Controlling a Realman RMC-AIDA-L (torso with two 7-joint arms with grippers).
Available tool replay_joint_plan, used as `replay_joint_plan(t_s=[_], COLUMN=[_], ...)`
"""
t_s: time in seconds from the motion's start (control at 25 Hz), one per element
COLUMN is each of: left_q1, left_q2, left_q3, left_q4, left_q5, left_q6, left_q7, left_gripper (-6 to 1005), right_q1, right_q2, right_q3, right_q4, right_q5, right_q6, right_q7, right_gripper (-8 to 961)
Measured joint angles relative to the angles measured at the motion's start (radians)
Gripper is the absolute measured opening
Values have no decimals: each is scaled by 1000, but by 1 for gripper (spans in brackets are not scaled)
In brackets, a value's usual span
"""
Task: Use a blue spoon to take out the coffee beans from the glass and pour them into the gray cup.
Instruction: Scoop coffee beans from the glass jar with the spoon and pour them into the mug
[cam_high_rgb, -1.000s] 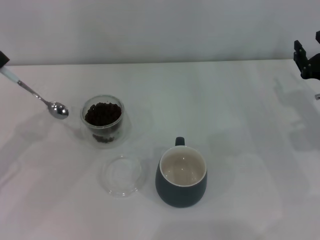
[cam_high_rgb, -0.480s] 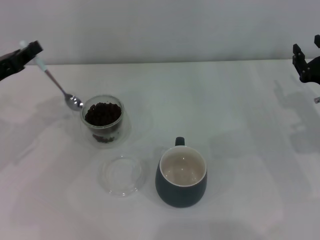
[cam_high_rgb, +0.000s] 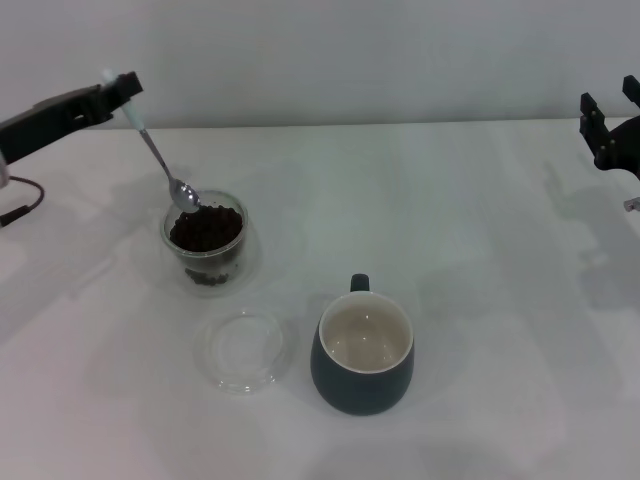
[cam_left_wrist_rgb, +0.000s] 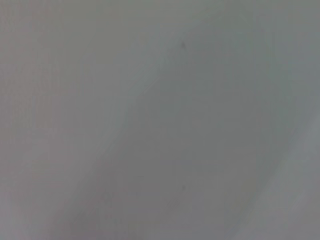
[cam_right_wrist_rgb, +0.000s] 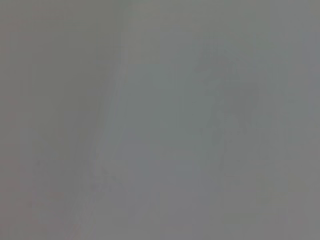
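While the left hand (cam_high_rgb: 122, 88) at the upper left grips the blue spoon (cam_high_rgb: 158, 155) by its handle, the bowl hangs over the glass (cam_high_rgb: 205, 242) of coffee beans (cam_high_rgb: 206, 227); the gray cup (cam_high_rgb: 364, 356) stands lower centre, and the right hand (cam_high_rgb: 608, 128) is parked at the right edge, fingers apart.

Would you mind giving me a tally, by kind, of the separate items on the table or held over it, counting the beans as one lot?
Spoons: 1, the blue spoon, held by the left gripper
Drinking vessels: 2, the glass and the gray cup
Flat clear dishes: 1, the round glass dish
Lots of coffee beans: 1, in the glass
Total: 5
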Motion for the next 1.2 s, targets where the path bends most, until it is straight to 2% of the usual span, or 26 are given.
replay_joint_plan(t_s=[0.24,0.48,0.92,1.2], left_q1=[-49,-64,-61,-62], left_q2=[-4,-4,-55,-64], left_q3=[3,4,3,0], left_q4=[-8,-9,3,-3], left_q5=[88,123,218,224], left_q6=[-31,-39,-108,-103], left_q7=[-50,-79,-60,-88], left_gripper=[136,136,137,136], right_q1=[-2,-2,-7,-5], right_q2=[0,0,0,1], right_q3=[-6,-8,-8,-8], right_q4=[13,45,61,63], right_q5=[2,3,5,5], right_q6=[-10,-14,-18,-14], right_q7=[45,48,50,53], right_gripper=[524,523,523,523])
